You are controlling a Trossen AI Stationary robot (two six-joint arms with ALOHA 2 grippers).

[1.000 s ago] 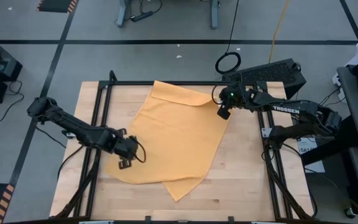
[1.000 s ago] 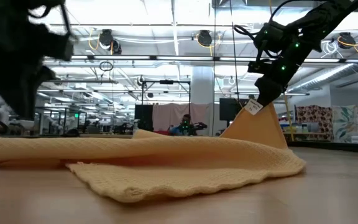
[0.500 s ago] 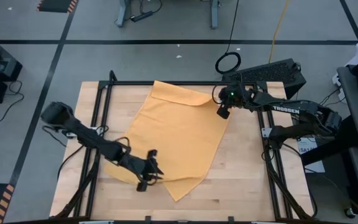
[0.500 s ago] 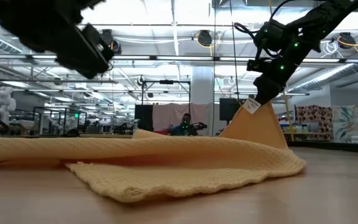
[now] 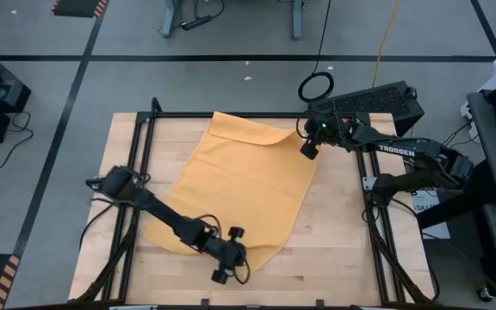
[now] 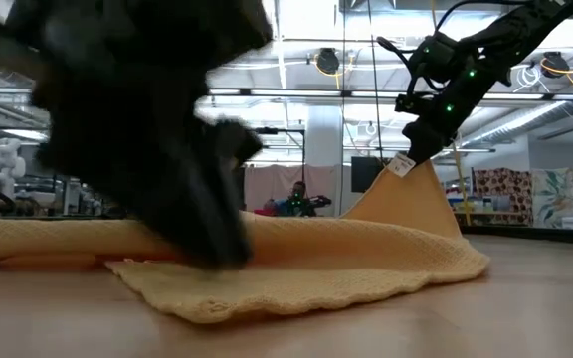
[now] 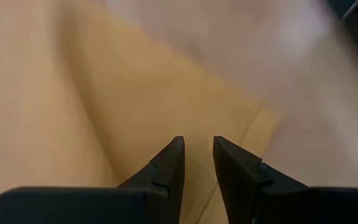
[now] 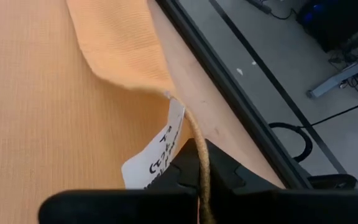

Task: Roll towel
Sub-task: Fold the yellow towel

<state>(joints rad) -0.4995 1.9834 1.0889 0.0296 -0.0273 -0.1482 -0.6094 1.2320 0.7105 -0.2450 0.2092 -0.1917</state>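
The mustard-yellow towel [image 5: 248, 185] lies spread on the wooden table, one corner pointing at the near edge. My left gripper [image 5: 239, 258] stands low over that near corner [image 7: 260, 124], slanting down. Its fingers [image 7: 173, 155] are open by a narrow gap with nothing between them. My right gripper [image 5: 308, 152] is at the towel's far right corner, shut on the cloth beside the white tag [image 8: 157, 155]. In the low view that corner stands up as a peak [image 6: 411, 204] under the gripper [image 6: 413, 149]. My left gripper is blurred in the low view, and I cannot tell whether it touches the towel. My right gripper pinches the towel's edge [image 8: 196, 146] at the far right corner, right beside the tag, between its two fingers. The fingers slant down from the table's right side. The corner is lifted off the table, and the cloth slopes down from it to the rest, which lies flat.
A black metal frame [image 5: 145, 146] runs along the table's left, far and right sides. A black case [image 5: 377, 99] and a coiled cable [image 5: 317, 86] lie beyond the far right corner. Bare wood [image 5: 334, 258] shows to the towel's right near the front edge.
My left gripper has swept from the towel's left edge toward the table's near edge and right, sinking and rolling, and now stands over the towel's near corner. The towel and my right gripper have kept still.
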